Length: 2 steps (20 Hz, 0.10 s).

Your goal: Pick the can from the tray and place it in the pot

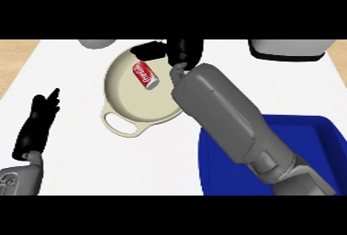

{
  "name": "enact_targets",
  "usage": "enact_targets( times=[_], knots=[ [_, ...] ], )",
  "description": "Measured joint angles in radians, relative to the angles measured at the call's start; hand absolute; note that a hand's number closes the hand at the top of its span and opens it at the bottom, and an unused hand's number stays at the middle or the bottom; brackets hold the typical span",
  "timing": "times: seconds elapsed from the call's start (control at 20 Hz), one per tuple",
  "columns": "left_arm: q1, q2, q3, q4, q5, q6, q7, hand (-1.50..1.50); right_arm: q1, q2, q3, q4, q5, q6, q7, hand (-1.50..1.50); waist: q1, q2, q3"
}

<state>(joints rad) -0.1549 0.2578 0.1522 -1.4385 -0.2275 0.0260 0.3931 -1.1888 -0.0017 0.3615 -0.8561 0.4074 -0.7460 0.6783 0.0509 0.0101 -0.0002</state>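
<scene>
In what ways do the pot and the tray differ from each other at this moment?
The pot is cream, round, with a loop handle; the tray is blue with straight walls. The pot holds the red can, lying on its side; no can shows in the tray. The right forearm crosses the tray's corner. Both rest on the white counter.

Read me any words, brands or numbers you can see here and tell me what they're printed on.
"Coca-Cola": white script on the red can lying on its side inside the cream pot, just below the right hand. The lettering is small, so this is read from its shape and colours.
No other text shows: none on the blue tray, the left hand, or the grey things at the top edge.
</scene>
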Motion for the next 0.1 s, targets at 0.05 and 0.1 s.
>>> enact_targets(
  times=[0.05, 0.1],
  knots=[
    [0.009, 0.007, 0.012, 0.007, 0.008, -0.004, -0.014, 0.0, 0.014, 0.0, -0.006, -0.008, -0.001, -0.028, -0.012, -1.5, -0.007, -0.002, 0.0],
    [0.009, 0.009, 0.018, 0.015, 0.008, -0.001, -0.016, 0.0, 0.033, -0.001, -0.014, -0.015, 0.001, -0.055, -0.028, -1.5, -0.015, -0.003, 0.0]
  ],
)
